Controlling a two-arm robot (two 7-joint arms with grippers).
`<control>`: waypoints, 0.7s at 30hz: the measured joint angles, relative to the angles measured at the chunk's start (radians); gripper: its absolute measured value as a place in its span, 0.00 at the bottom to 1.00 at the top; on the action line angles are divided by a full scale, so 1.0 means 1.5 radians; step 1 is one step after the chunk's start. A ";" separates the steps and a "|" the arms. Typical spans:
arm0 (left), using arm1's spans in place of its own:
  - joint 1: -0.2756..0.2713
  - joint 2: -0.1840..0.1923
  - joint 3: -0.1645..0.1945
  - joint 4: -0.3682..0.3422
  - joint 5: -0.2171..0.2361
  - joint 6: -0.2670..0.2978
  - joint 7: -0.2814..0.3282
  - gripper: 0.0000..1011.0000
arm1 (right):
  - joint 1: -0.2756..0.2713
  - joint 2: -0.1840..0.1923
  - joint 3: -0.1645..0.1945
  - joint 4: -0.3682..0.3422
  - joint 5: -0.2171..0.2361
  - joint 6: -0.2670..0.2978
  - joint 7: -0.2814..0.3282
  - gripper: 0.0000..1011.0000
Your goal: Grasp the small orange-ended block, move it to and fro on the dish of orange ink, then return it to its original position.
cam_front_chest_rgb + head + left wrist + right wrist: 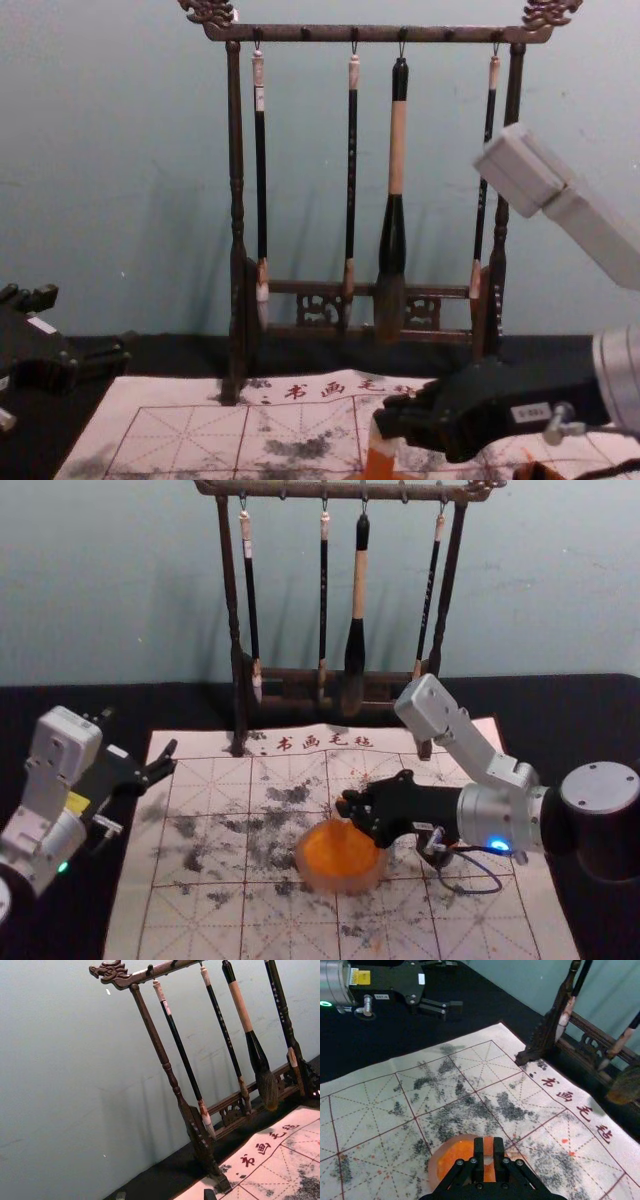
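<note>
Nearest the camera, lower middle of the right wrist view: right gripper (pixel 488 1149), narrow, closed on the block (pixel 488 1172). The block sits over the dish (pixel 342 884), lower centre of the head view. Left gripper (pixel 139 732), mid-left there, fingers wide and holding nothing, presumably parked. Step in hand, as judged: working the block to and fro on the ink (pixel 335 848). Best done with light, even pressure, short level strokes, block upright, turning well inside the rim; too hard a push could slide the dish over the mat (pixel 195 920). Chest view gives the block side-on, pale above, orange end down at the lower edge of the frame; contact with the ink cannot be confirmed. Head view gives the dish's round outline, with the gripper at its upper right.
</note>
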 joint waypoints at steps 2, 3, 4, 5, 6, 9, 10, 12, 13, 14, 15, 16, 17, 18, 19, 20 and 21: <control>0.000 0.000 0.000 0.000 0.000 0.000 0.000 1.00 | -0.001 0.001 0.002 0.000 -0.001 0.000 0.000 0.03; 0.000 0.000 0.000 0.000 0.000 0.000 0.000 1.00 | -0.002 0.003 0.003 -0.001 -0.002 0.000 -0.001 0.03; 0.000 0.000 0.000 0.000 0.000 0.000 0.000 1.00 | -0.003 0.004 0.004 -0.001 -0.002 0.000 -0.001 0.03; 0.000 0.000 0.000 0.000 0.000 0.000 0.000 1.00 | -0.004 0.005 0.005 -0.002 -0.002 0.000 -0.001 0.03; 0.000 0.000 0.000 0.000 0.000 0.000 0.000 1.00 | -0.006 0.007 0.007 -0.005 -0.002 0.001 -0.002 0.03; 0.000 0.000 0.000 0.000 0.000 0.000 0.000 1.00 | -0.009 0.010 0.010 -0.008 -0.002 0.001 -0.002 0.03; 0.000 0.000 0.000 0.000 0.000 0.000 0.000 1.00 | -0.011 0.013 0.012 -0.011 -0.003 0.002 -0.002 0.03; 0.000 0.000 0.000 0.000 0.000 0.000 0.000 1.00 | -0.014 0.017 0.014 -0.015 -0.004 0.001 -0.002 0.03; 0.000 0.000 0.000 0.000 0.000 0.000 0.000 1.00 | -0.014 0.017 0.014 -0.015 -0.004 0.001 -0.002 0.03; 0.000 0.000 0.000 0.000 0.000 0.000 0.000 1.00 | -0.016 0.019 0.015 -0.017 -0.005 0.001 -0.002 0.03; 0.000 0.000 0.000 0.000 0.000 0.000 0.000 1.00 | -0.017 0.021 0.016 -0.018 -0.005 0.001 -0.001 0.03; 0.000 0.000 0.000 0.000 0.000 0.000 0.000 1.00 | -0.019 0.023 0.018 -0.020 -0.005 0.001 -0.001 0.03; 0.000 0.000 0.000 0.000 0.000 0.000 0.000 1.00 | -0.020 0.025 0.019 -0.021 -0.005 0.001 -0.001 0.03; 0.000 0.000 0.000 0.000 0.000 0.000 0.000 1.00 | -0.021 0.026 0.020 -0.023 -0.005 0.001 0.000 0.03; 0.000 0.000 0.000 0.000 0.000 0.000 0.000 1.00 | -0.024 0.029 0.021 -0.027 -0.005 0.002 0.001 0.03; 0.000 0.000 0.000 0.000 0.000 0.000 0.000 1.00 | -0.025 0.031 0.021 -0.029 -0.005 0.002 0.001 0.03; 0.000 0.000 0.000 0.000 0.000 0.000 0.000 1.00 | -0.026 0.033 0.022 -0.031 -0.005 0.002 0.002 0.03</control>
